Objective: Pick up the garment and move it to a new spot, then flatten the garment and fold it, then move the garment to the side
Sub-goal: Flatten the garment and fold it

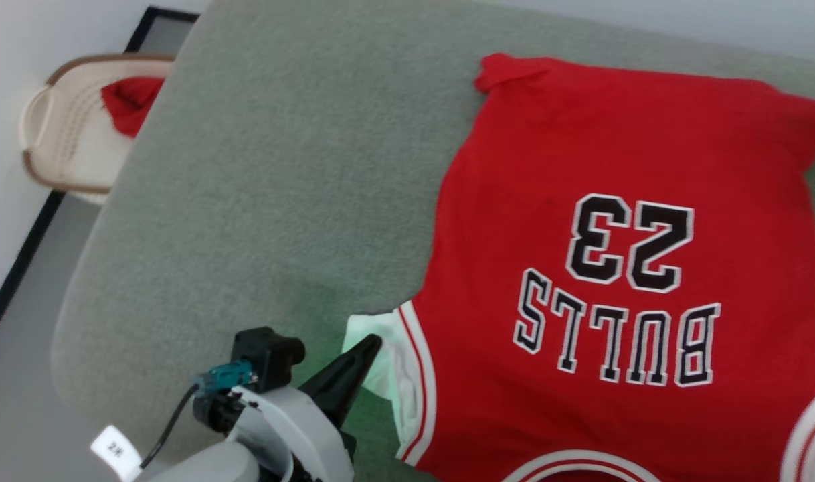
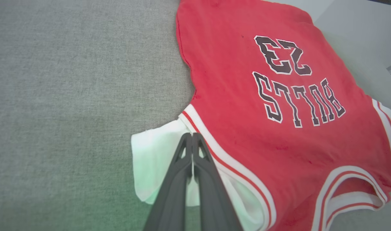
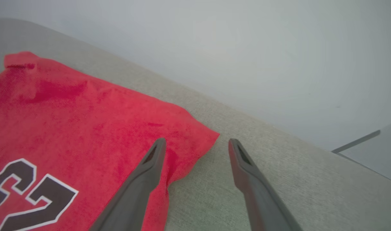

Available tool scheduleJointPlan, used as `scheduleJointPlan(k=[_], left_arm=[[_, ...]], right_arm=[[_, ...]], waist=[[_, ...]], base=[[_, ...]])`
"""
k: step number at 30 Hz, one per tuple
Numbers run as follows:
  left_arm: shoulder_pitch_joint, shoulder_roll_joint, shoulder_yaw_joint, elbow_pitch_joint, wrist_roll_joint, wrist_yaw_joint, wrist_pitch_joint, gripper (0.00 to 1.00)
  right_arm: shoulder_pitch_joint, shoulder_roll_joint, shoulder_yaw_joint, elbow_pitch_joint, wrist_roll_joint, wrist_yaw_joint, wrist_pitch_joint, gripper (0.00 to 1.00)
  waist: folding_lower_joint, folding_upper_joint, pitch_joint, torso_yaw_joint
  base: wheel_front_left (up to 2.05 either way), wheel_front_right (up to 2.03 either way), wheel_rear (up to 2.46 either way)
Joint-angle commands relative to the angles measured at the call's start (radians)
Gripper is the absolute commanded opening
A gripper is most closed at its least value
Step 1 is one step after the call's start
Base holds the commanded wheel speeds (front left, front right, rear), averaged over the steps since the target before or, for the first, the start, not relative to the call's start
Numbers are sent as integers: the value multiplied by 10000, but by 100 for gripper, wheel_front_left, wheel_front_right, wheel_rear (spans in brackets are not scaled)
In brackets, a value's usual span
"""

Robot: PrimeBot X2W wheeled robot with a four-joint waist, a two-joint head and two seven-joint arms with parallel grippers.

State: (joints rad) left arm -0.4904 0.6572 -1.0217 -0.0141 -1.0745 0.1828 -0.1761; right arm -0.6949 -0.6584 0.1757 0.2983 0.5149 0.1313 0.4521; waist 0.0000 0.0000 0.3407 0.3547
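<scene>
Head view: the garment (image 1: 581,134) lies spread, print up, on the right of the grey cushioned surface (image 1: 280,167), collar nearest. The left gripper (image 2: 192,136), fingers together, rests on the white sleeve (image 2: 150,150); I cannot tell whether it pinches cloth. The right gripper (image 3: 195,144), fingers apart, hovers at the far hem corner (image 3: 195,130). The cloth looks soft, light and limp, so it is probably best gripped at hems or shoulders.

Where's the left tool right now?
Lower left of the head view: the left tool, shut, tips at the white sleeve of the garment, beside its striped trim.

Free cushion (image 1: 247,167) left of garment (image 1: 615,167)
</scene>
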Motion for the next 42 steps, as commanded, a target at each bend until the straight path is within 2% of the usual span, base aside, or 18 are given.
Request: scheduleJointPlan(k=[1,4,9,13,19,20,21,24,31,36,42], left_arm=[[-167,-155,-19,137,65,-115,-44,0],[-341,-463,-91,465,113,-387,-106,0],[-570,-912,-168,948,137,-796,-234,0],[-703,-1189,-192,1323,137,-1048,-314,0],[-808,-1462,-196,1769,86,-1310,-414,0],[-810,-1498,-190,1829,75,-1349,-434,0],[-808,-1519,-184,1891,62,-1383,-433,0],[-782,-1577,-141,2039,20,-1427,-479,0],[-625,-1504,-52,2266,-53,-1429,-549,0],[-510,-1228,45,2329,-88,-1328,-568,0],[-296,-773,162,2202,-183,-1114,-506,0]], right_arm=[[-355,-91,261,313,138,-9,287,100],[-1119,-214,629,1277,249,-11,1029,100],[-2122,-73,931,2732,210,-9,2139,100],[-2728,247,676,3970,7,-9,2964,100],[-3224,875,277,5743,-894,-9,4348,100],[-3283,992,281,5936,-1035,-9,4573,54],[-3354,1092,241,6114,-1171,-6,4792,0],[-3591,1246,142,6331,-1528,-3,5181,0],[-4048,1733,-441,6257,-1876,-1,4866,0],[-3971,1899,-301,5609,-1465,-3,4683,0],[-3160,1614,117,4147,-318,-5,4588,0]], waist=[[0,0,528,613],[0,0,744,878],[0,0,1110,1219],[0,0,1333,1397],[0,0,1452,1513],[0,0,1442,1519],[0,0,1426,1517],[0,0,1356,1490],[0,0,1042,1153],[0,0,609,613],[0,0,4,-214]], base=[[0,0,0],[0,0,0],[0,0,0],[0,0,0],[0,0,0],[0,0,0],[0,0,0],[0,0,0],[0,0,0],[0,0,0],[0,0,0]])
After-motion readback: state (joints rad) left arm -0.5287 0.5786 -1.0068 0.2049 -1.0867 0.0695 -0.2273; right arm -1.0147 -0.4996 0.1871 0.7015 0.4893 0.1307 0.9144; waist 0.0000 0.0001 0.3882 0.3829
